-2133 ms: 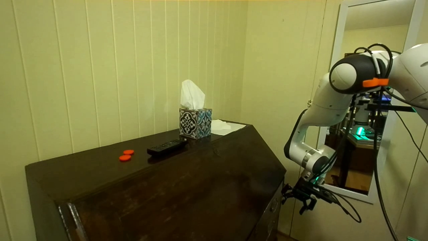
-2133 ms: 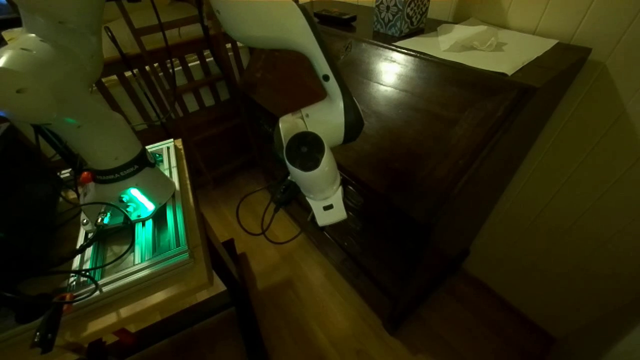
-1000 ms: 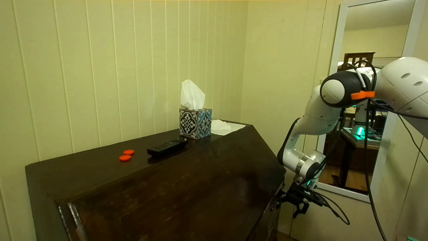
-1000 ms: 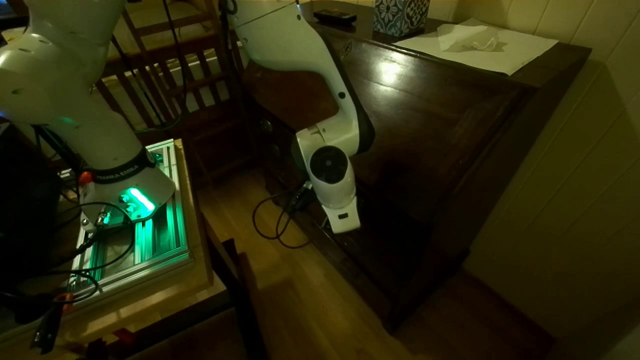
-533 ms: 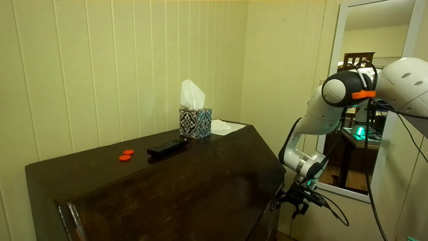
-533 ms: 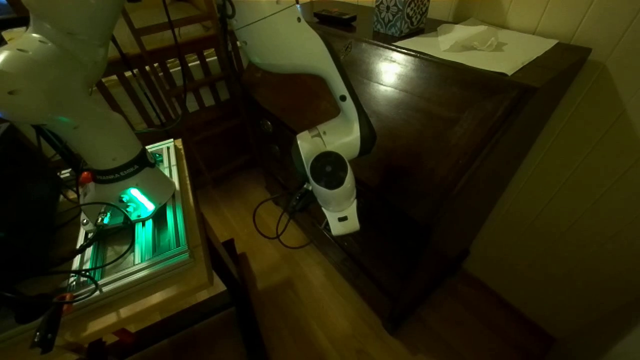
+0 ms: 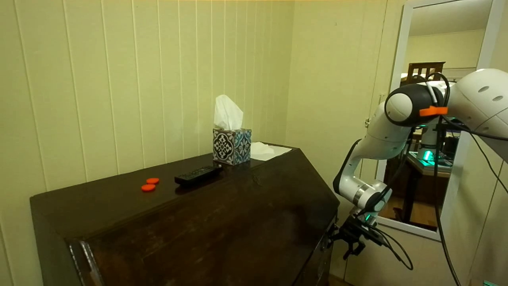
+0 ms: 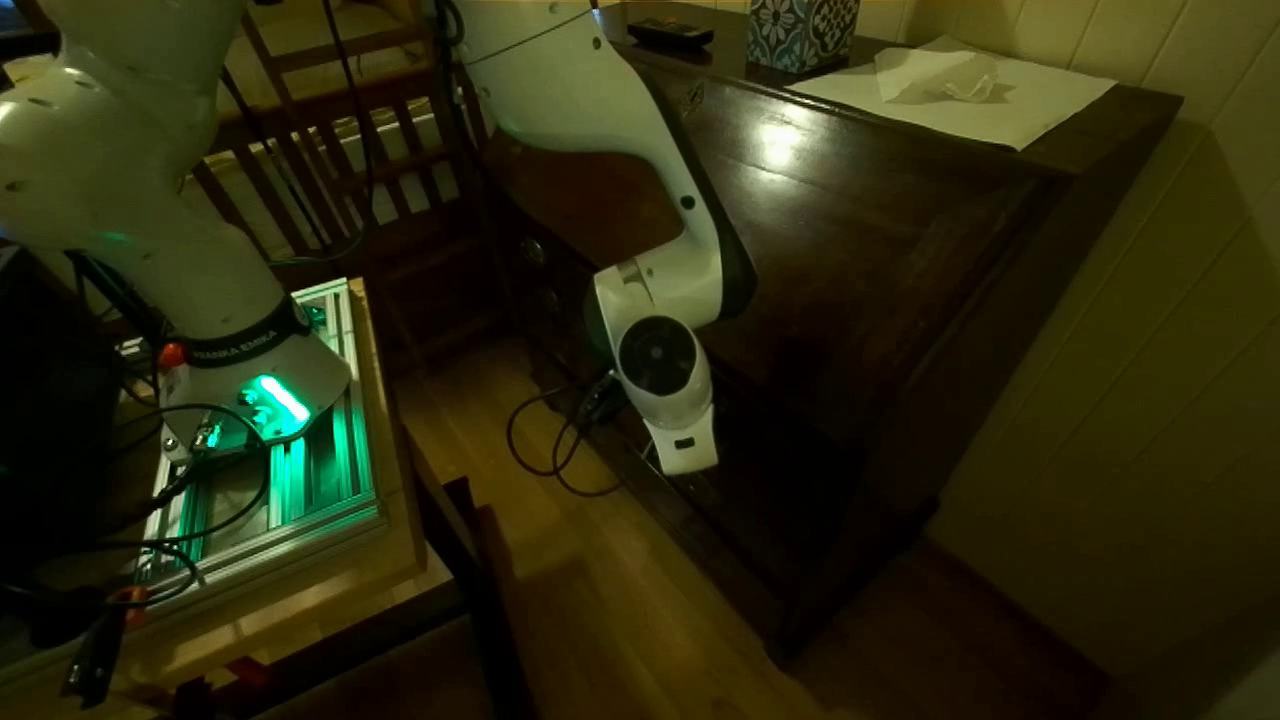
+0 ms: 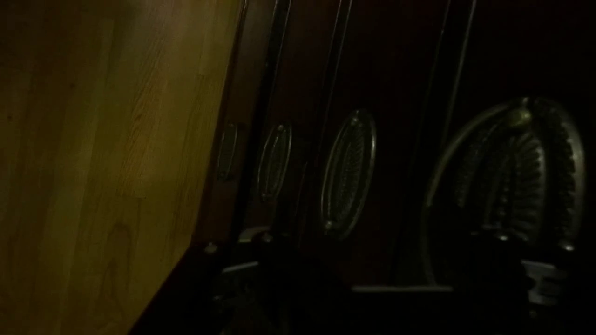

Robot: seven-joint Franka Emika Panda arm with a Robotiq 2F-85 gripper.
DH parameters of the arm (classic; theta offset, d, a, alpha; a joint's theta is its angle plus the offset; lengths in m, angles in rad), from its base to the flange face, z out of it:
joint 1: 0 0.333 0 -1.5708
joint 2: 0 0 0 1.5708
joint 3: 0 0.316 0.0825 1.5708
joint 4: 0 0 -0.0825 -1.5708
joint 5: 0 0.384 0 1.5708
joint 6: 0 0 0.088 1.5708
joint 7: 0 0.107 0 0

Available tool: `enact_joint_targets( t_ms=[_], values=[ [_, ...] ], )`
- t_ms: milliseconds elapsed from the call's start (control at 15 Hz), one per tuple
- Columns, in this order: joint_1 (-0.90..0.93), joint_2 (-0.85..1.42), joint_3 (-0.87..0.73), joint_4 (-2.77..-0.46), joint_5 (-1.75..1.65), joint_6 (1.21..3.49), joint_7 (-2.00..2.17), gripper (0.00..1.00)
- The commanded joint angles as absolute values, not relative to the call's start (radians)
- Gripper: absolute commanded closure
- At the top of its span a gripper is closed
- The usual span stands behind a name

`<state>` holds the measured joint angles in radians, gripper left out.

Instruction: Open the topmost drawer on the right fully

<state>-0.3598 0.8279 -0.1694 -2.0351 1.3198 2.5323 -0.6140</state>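
Dark brown, glossy wood shapes the slant-fronted desk [image 7: 222, 226], its sloping panel catching a soft highlight in an exterior view. Nearest there, a rounded white robot base [image 8: 225, 385] wears a black collar [image 8: 240, 347] lettered FRANKA EMIKA in pale capitals, above a glowing green strip [image 8: 283, 399]. The smooth white arm [image 7: 381, 139] ends in an angular black claw [image 7: 339, 247], its fingers standing well apart. In the wrist view, one fingertip overlaps a large oval metal handle [image 9: 524, 172] with a fluted backplate; whether they touch cannot be told. That handle belongs to the topmost dark-wood drawer [image 9: 517, 51], at the right of that view; it is still shut. Three more oval handles [image 9: 348, 174] follow in a row on the lower drawers [image 9: 382, 60], then a yellowish plank floor [image 9: 93, 139].

On top of the desk lie two flat orange-red discs [image 7: 148, 188] and a long black remote control [image 7: 197, 175], its key markings too small to read. Near it stands a cube-shaped tissue box [image 7: 232, 146] with floral tile patterns in black, white and blue, a white tissue [image 7: 228, 113] rising from it. Past it lies a sheet of white paper [image 8: 1040, 100]. Cream, vertically grooved wall panels [image 7: 135, 79] and a tall white-framed mirror [image 7: 444, 24] stand behind.
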Motion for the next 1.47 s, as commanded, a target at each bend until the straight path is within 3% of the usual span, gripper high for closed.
enact_joint_targets(
  t_ms=[0, 67, 133, 200, 333, 467, 533, 733, 867, 1067, 1400],
  values=[
    [-0.349, 0.861, -0.165, -1.996, 1.307, 2.516, -0.558, 0.34],
    [-0.341, 0.855, -0.174, -2.004, 1.292, 2.517, -0.547, 0.36],
    [-0.333, 0.852, -0.179, -2.01, 1.277, 2.526, -0.538, 0.46],
    [-0.324, 0.847, -0.186, -2.022, 1.255, 2.526, -0.521, 0.43],
    [-0.31, 0.847, -0.192, -2.034, 1.209, 2.533, -0.494, 0.51],
    [-0.312, 0.842, -0.179, -2.038, 1.195, 2.545, -0.495, 0.41],
    [-0.317, 0.83, -0.17, -2.046, 1.205, 2.55, -0.509, 0.27],
    [-0.347, 0.797, -0.141, -2.085, 1.271, 2.576, -0.58, 0.26],
    [-0.385, 0.776, -0.115, -2.11, 1.354, 2.577, -0.664, 0.34],
    [-0.423, 0.75, -0.102, -2.139, 1.534, 2.529, -0.847, 0.29],
    [-0.405, 0.755, -0.175, -2.172, 1.82, 2.382, -1.079, 0.3]
  ],
)
